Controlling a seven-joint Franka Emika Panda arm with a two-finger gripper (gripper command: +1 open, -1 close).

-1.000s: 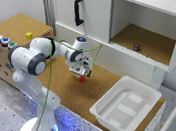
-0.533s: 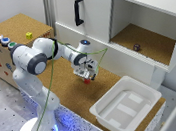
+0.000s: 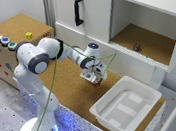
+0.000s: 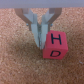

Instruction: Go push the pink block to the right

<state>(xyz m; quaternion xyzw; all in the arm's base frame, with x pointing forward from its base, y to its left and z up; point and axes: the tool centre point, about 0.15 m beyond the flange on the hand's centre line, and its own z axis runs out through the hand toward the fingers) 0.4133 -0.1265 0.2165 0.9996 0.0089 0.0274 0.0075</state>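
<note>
The closed fingers (image 4: 40, 36) touch the side of the pink block (image 4: 54, 46), which rests on the cork table (image 3: 65, 93) near the white tray (image 3: 123, 109).

White cabinet (image 3: 91, 20) (black door handle (image 3: 77, 10)) stands behind a cork-topped table (image 3: 65, 90).

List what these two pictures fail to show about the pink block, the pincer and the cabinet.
- Pink block: in the exterior view the pincer hides nearly all of it.
- Pincer: the wrist view's edge cuts off its upper part; whether a finger touches the block is too blurred to tell.
- Small dark object in the open compartment: too small and blurred in the exterior view to identify.
- Behind the cabinet door: hidden.
</note>
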